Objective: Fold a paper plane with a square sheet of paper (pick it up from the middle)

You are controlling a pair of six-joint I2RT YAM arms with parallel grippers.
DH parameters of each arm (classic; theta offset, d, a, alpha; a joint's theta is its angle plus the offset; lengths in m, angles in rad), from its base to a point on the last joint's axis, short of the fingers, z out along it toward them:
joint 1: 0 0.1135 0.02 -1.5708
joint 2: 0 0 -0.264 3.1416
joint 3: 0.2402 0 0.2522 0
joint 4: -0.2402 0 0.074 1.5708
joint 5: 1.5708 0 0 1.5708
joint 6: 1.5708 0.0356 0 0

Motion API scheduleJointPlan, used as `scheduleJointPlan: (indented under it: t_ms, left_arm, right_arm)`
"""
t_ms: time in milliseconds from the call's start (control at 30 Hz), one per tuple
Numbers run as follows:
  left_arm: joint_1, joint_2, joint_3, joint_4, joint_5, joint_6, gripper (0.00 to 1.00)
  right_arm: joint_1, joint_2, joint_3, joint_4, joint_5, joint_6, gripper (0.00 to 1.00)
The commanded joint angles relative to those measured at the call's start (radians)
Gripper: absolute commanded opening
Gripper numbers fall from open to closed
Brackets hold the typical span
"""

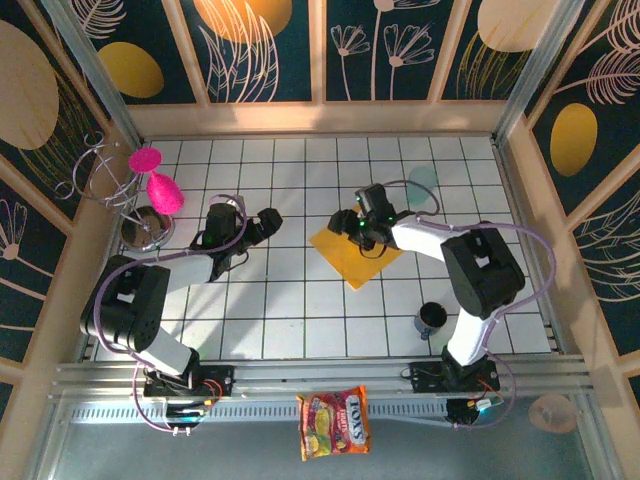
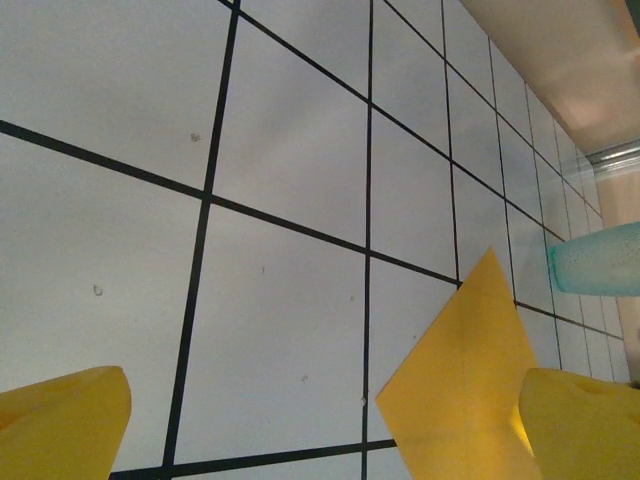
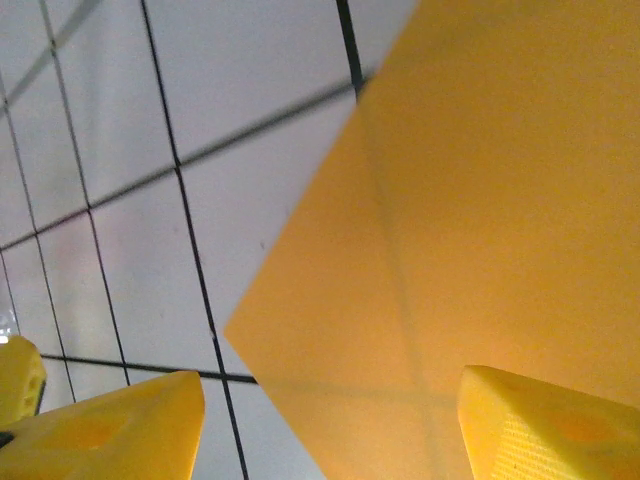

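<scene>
Two hands: left hand [image 1: 265, 224] gapes wide over bare tiles, holding nothing; right hand [image 1: 362, 232] sits low over the sheet, fingers apart, nothing gripped.
Sheet: thin orange-yellow square sheet of paper [image 1: 358, 258] lies flat, diamond-wise, on the white tiled worktop [image 1: 300, 310], mid-right, under the right hand.
Progress: barely begun by my read; sheet not lifted, no fold, no plane shape.
Remaining: pick up from the middle, then every fold.
Hard to see: right hand covers the sheet's far corner in the top view; faint lines cross the paper in the right wrist view, crease or shadow, cannot tell; fingertip contact with the paper, cannot tell.
</scene>
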Motion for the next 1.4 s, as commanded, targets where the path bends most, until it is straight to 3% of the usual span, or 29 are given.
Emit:
scheduleJointPlan:
  t_ms: [0,233,600,800,967,1133,1233,1367]
  left_arm:
    - [-0.005,-0.042,0.007,-0.023,0.006,-0.023,0.99]
    - [-0.008,-0.05,-0.002,-0.01,0.039,-0.059,0.99]
    - [-0.028,-0.035,0.013,-0.02,0.049,-0.074,0.99]
    - [-0.059,-0.028,0.019,-0.021,0.052,-0.097,0.99]
    - [-0.117,-0.02,0.023,-0.02,0.045,-0.142,0.99]
    - [-0.191,-0.013,0.028,-0.01,0.037,-0.198,0.91]
    - [-0.218,-0.015,0.023,-0.006,0.026,-0.23,0.87]
    - [-0.24,-0.006,0.017,0.008,0.036,-0.256,0.79]
  right_arm:
    - [-0.066,-0.057,0.034,-0.096,0.097,-0.126,0.67]
    - [-0.153,0.037,0.079,-0.234,0.118,-0.282,0.68]
    - [-0.157,0.158,0.134,-0.255,0.071,-0.358,0.72]
    - [-0.143,0.118,-0.001,-0.169,0.081,-0.092,0.7]
    - [-0.037,0.062,-0.079,-0.098,0.126,0.222,0.7]
    - [0.065,0.056,-0.072,-0.071,0.122,0.465,0.7]
    - [0.077,0.029,-0.077,0.018,0.08,0.483,0.68]
    - [0.072,-0.011,-0.016,0.016,0.071,0.323,0.65]
